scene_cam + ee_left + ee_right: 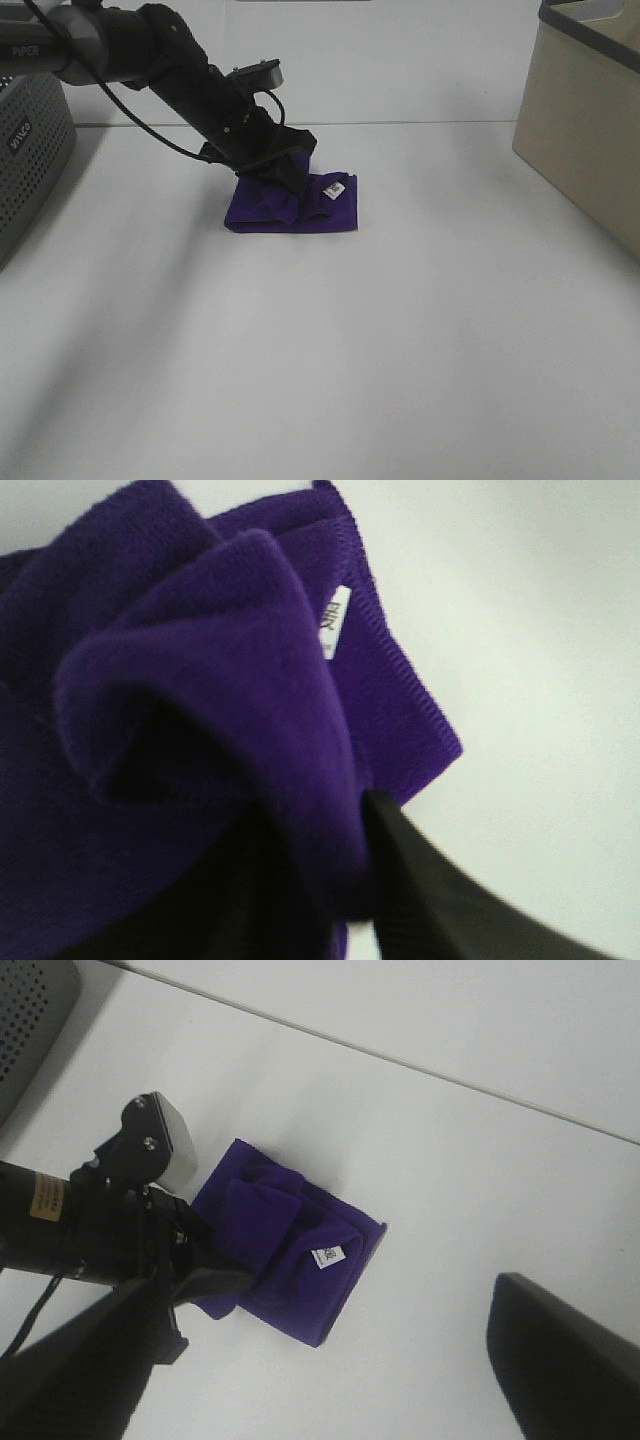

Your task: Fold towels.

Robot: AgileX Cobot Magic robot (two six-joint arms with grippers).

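The deep purple towel (300,208) lies bunched and partly folded on the white table (330,360), its small white tag (336,190) facing up on the right side. My left gripper (285,172) reaches down onto the towel's back left part. In the left wrist view a raised fold of the towel (200,680) runs between the black fingers (430,900), with the tag (335,620) beyond. My right gripper (330,1380) is open and empty, its fingers (560,1360) wide apart, hovering away from the towel (290,1250). It is out of the exterior high view.
A grey perforated basket (25,150) stands at the left edge and a beige bin (590,120) at the right. The left arm (90,1230) stretches in from the back left. The table's back edge (420,123) meets a pale wall.
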